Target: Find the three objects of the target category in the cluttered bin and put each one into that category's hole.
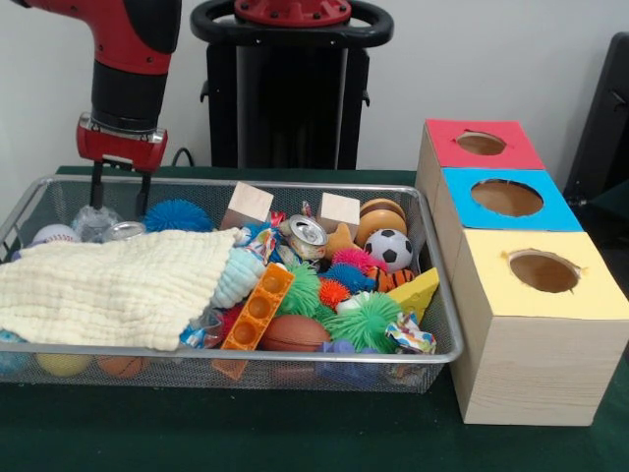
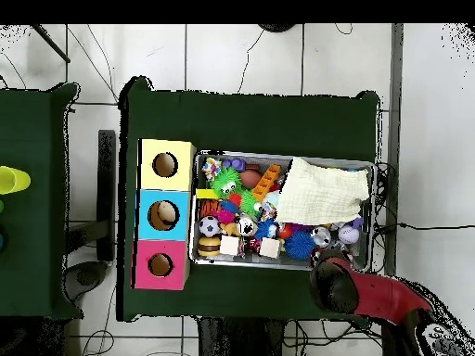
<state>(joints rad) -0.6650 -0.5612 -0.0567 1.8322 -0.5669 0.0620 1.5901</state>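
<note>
The gripper (image 1: 120,195) hangs at the far left corner of the wire bin (image 1: 444,324), and its two dark fingers (image 1: 97,187) stand apart with nothing between them, their tips down inside the far rim. Just below them inside the bin are a crumpled clear wrapper (image 1: 95,222) and a silver can (image 1: 124,231), with a white baseball (image 1: 54,234) a little to the left and a blue spiky ball (image 1: 177,215) to the right. A cream cloth (image 1: 118,285) covers the left half of the bin. To its right lies the clutter: two wooden blocks (image 1: 248,204) at the far wall, a second can (image 1: 305,235), a small soccer ball (image 1: 390,249), an orange brick with holes (image 1: 258,307), a brown football (image 1: 294,332), green spiky balls (image 1: 364,320) and a yellow wedge (image 1: 417,292). Right of the bin, touching it, stand three wooden boxes in a row, each with one round hole on top: the yellow box (image 1: 536,285) is nearest, the blue box (image 1: 506,200) in the middle, the red box (image 1: 480,145) farthest. In the overhead view something pale shows inside the blue box's hole.
</note>
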